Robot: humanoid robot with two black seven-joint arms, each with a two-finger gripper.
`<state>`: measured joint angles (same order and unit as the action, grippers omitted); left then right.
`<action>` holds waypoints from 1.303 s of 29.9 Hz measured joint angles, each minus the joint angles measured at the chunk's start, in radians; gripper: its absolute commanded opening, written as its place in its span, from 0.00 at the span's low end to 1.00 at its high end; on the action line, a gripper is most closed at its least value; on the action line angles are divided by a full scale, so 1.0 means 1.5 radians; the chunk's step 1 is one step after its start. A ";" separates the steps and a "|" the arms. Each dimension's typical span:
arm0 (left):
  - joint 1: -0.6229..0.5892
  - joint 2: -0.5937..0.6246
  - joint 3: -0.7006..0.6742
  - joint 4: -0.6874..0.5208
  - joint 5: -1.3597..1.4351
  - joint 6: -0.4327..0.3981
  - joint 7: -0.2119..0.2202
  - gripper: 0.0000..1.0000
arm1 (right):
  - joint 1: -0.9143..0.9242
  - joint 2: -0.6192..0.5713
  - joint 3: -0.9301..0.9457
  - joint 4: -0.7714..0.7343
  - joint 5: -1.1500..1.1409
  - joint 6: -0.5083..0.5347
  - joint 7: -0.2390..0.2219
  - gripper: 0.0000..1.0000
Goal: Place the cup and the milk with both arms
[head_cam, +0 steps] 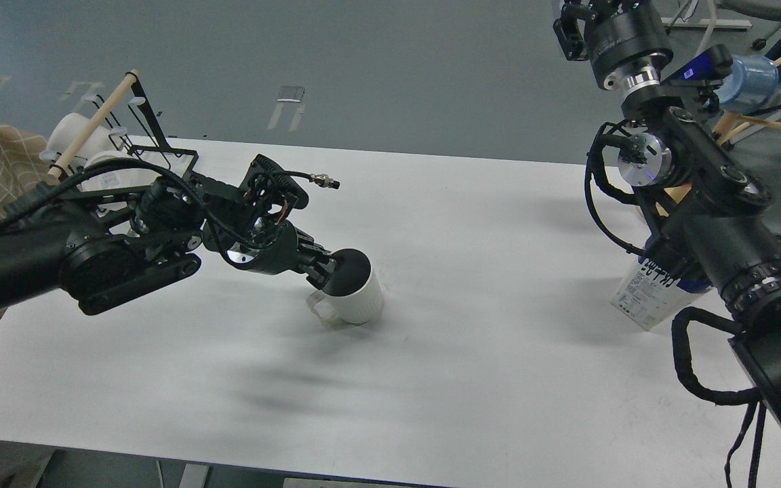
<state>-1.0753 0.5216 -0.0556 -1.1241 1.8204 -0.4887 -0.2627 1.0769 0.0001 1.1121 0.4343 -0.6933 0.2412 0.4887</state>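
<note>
One white ribbed mug with a dark inside (356, 293), frame centre, on the white tabletop (472, 366); the left gripper (323, 266) is clamped on its near rim, mug tilted. One white-and-blue milk carton (648, 295), right edge, mostly hidden behind the right arm. Right gripper (655, 254) is raised well above the carton; I cannot tell how its jaws stand. Upper left: one black wire rack with a wooden dowel (129, 129). One light blue cup (750, 81), upper right.
</note>
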 measured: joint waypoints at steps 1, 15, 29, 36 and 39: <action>-0.001 -0.004 0.000 0.004 0.000 0.000 0.000 0.00 | 0.000 0.000 0.000 0.000 0.000 0.000 0.000 1.00; -0.012 -0.023 0.000 0.028 -0.009 0.000 -0.001 0.87 | -0.002 0.000 0.000 0.001 0.000 0.001 0.000 1.00; -0.118 0.012 -0.020 0.005 -0.132 0.000 -0.010 0.94 | -0.002 -0.032 -0.008 0.021 -0.001 0.005 0.000 1.00; -0.213 0.086 -0.084 0.025 -0.485 0.000 0.003 0.94 | 0.003 -0.222 -0.217 0.157 -0.008 0.002 0.000 1.00; -0.211 0.108 -0.119 0.044 -0.594 0.000 0.004 0.94 | 0.001 -0.320 -0.277 0.238 -0.019 0.000 0.000 1.00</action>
<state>-1.3914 0.6832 -0.2348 -1.0581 0.9297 -0.4886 -0.2562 1.0776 -0.4804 0.6973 0.7916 -0.7222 0.2414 0.4887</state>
